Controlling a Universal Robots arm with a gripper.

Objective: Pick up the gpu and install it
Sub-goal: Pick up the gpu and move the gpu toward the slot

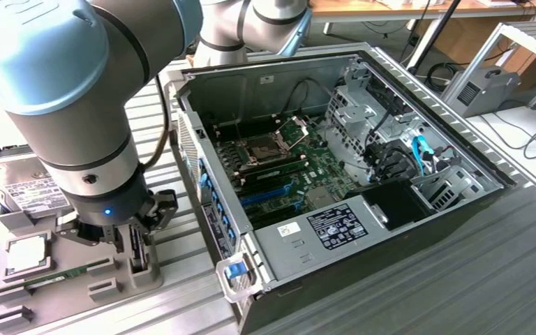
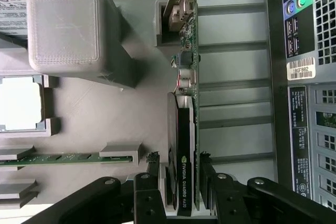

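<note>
On the ribbed metal table [image 1: 435,279], with a wooden desk and loose cables beyond it, stand one open case [image 1: 221,91] and, at the exterior view's left, one grey holder [image 1: 72,296]. Holder contents, counted: one hard drive [image 1: 26,185], one processor [image 1: 28,255], one memory stick [image 2: 58,158], one gpu [image 2: 186,129] (on edge in its slot, bracket end farthest from the fingers). One arm [image 1: 54,84] stands over the holder. Its two fingers [image 2: 207,169] are spread, one on each side of the gpu's fan cooler; contact cannot be confirmed.
</note>
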